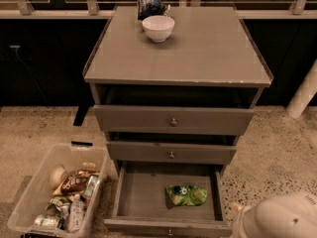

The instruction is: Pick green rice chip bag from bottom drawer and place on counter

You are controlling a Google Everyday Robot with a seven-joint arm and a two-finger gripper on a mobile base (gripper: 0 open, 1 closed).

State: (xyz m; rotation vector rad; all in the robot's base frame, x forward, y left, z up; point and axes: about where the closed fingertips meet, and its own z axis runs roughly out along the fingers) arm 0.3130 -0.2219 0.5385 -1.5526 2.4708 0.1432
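Note:
The green rice chip bag [186,195] lies flat on the floor of the open bottom drawer [143,192], right of its middle. The counter [198,48] is the grey top of the cabinet. It carries a white bowl [158,28] and a dark blue bag [149,5] at its back edge. My gripper [280,217] shows only as a white rounded housing at the bottom right corner. It is right of the bottom drawer's front right corner and apart from the bag.
The two upper drawers [173,121] are pulled out a little. A clear plastic bin [34,187] with cans, a bottle and a brown snack packet stands on the speckled floor left of the cabinet. A white post [303,95] stands at the right.

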